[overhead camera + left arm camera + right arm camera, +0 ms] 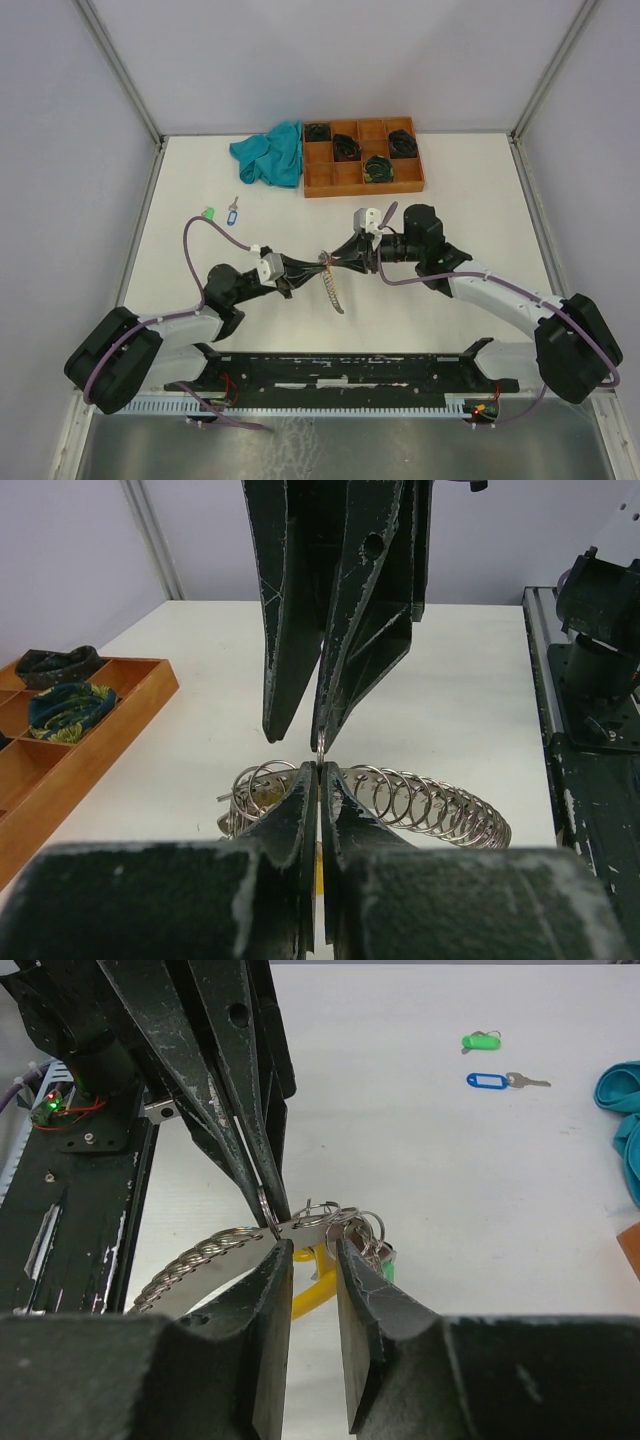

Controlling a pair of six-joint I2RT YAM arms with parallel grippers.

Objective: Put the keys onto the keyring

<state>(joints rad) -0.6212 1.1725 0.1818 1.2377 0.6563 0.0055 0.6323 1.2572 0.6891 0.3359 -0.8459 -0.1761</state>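
While my left gripper is pinched fully closed on a thin wire of the keyring, my right gripper stands slightly parted, one finger touching the silvery coils above a smooth yellow segment. Only the right wrist view, not the left, shows me the green-tagged key and blue-tagged key, loose at one o'clock.

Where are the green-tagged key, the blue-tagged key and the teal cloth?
green-tagged key (481, 1042): right wrist view, on its green tag.
blue-tagged key (487, 1080): right wrist view, on its blue tag.
teal cloth (270, 152): top external view, on the middle of the heap.
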